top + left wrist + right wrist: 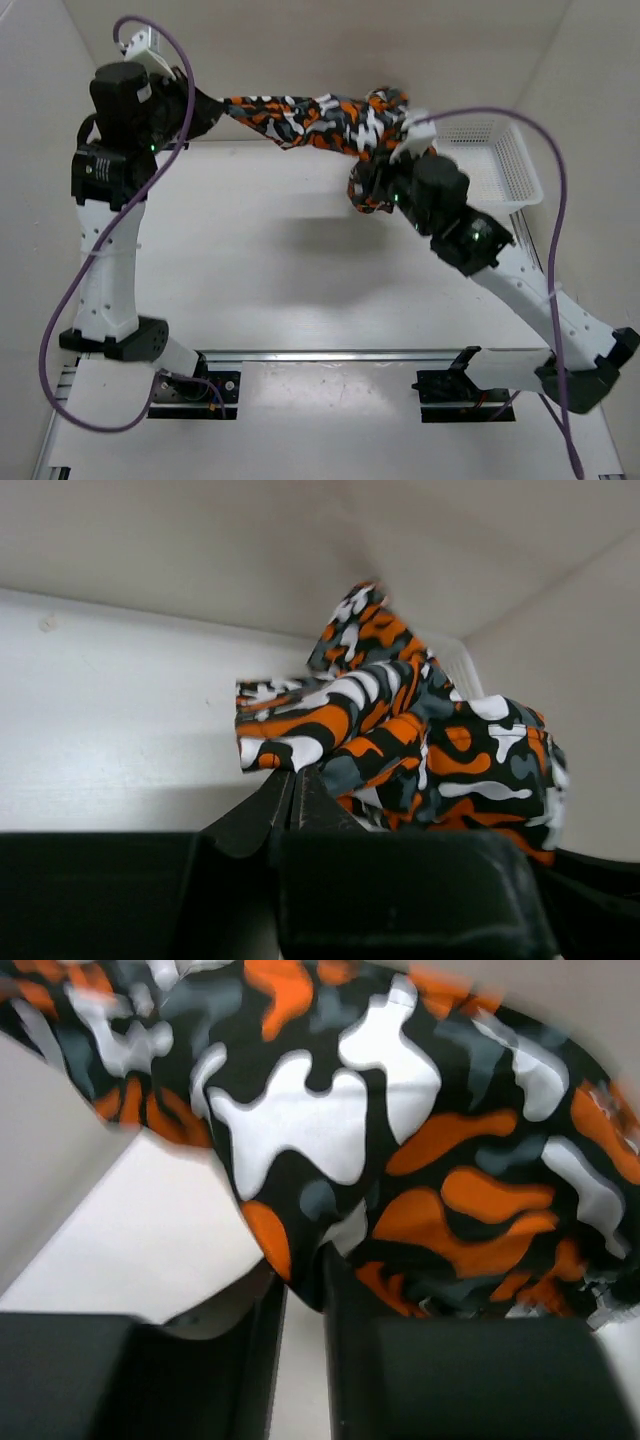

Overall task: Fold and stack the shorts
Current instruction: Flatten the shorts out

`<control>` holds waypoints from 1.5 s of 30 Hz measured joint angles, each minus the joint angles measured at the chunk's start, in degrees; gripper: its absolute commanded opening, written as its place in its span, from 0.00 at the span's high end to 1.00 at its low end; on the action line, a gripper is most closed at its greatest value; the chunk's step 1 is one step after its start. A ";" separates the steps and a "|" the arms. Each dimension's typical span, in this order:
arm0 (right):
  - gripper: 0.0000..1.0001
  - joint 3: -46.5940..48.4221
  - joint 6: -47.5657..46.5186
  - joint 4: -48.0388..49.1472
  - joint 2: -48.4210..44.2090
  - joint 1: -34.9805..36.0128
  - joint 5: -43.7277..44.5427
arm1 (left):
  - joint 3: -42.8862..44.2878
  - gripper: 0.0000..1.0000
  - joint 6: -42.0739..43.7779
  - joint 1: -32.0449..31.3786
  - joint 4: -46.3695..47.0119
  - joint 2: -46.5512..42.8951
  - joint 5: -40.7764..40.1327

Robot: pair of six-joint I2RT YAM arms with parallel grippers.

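The camouflage shorts (310, 118) hang stretched in the air between my two grippers, above the far part of the table. My left gripper (215, 105) holds their left end. In the left wrist view its jaws are pressed together on an edge of the shorts (400, 740), at the gripper's tip (293, 775). My right gripper (385, 170) is at the bunched right end. In the right wrist view a fold of the shorts (400, 1110) runs down between the narrow-set fingers of that gripper (305, 1290).
A white mesh basket (500, 160) stands at the back right, just behind the right arm. White walls close in the table at the back and sides. A metal rail (330, 355) with both arm bases runs along the near edge.
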 measured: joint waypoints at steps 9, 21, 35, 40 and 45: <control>0.07 -37.13 16.24 -8.85 -2.56 11.58 18.03 | -52.33 0.90 -0.85 -4.42 9.42 -22.21 -0.37; 0.16 -41.40 43.10 -24.50 -23.67 10.86 12.11 | -73.00 0.90 -4.28 -3.67 9.20 -29.18 -5.33; 0.30 -60.24 61.20 -8.37 -21.07 -18.16 -20.39 | -73.33 0.90 -4.72 -3.63 9.90 -30.45 -5.77; 0.43 -60.28 62.01 -2.38 -16.06 -23.96 -26.16 | -73.83 0.90 -4.72 -3.65 9.75 -30.49 -5.77; 0.52 -60.30 62.18 1.01 -10.60 -27.34 -29.03 | -74.05 0.90 -4.68 -3.65 9.77 -30.49 -5.77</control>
